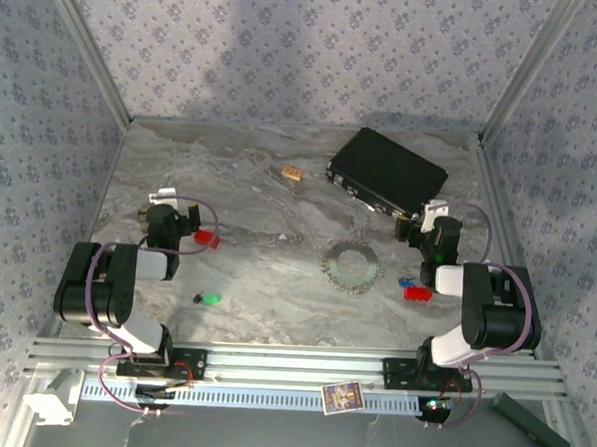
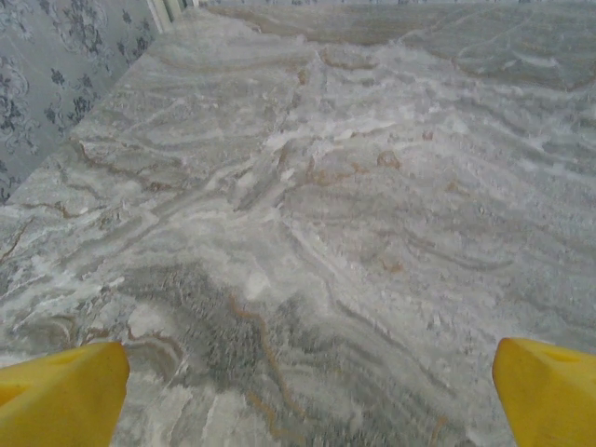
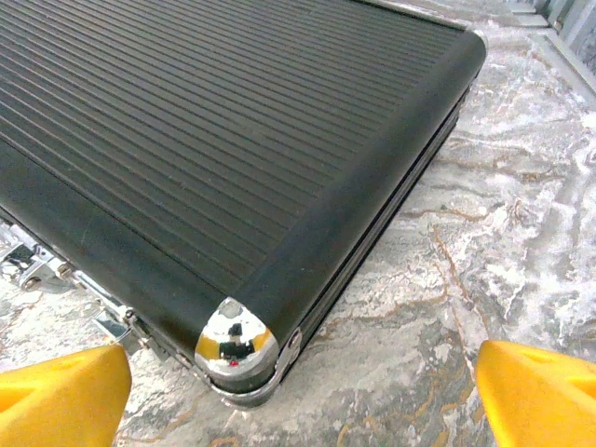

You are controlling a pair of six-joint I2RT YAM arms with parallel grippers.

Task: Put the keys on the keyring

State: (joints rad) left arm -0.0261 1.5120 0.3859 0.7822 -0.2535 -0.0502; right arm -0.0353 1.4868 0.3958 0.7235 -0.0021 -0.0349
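The keyring (image 1: 352, 266), a flat silvery toothed ring, lies on the marble table right of centre. A green key (image 1: 210, 299) lies at front left, close to the left arm. A blue key (image 1: 406, 283) lies just right of the ring, beside a small red piece (image 1: 417, 294). My left gripper (image 1: 163, 198) hovers at the left side, away from the keys; its yellow fingertips (image 2: 60, 396) stand wide open over bare marble. My right gripper (image 1: 431, 216) is open too, its fingertips (image 3: 535, 391) straddling the chrome corner (image 3: 237, 345) of the black case without touching it.
The black ribbed case (image 1: 386, 173) lies at back right. A small tan object (image 1: 292, 171) lies left of it, and a second red piece (image 1: 207, 240) sits by the left wrist. Patterned walls enclose the table (image 1: 255, 281). A card (image 1: 342, 396) rests on the front rail.
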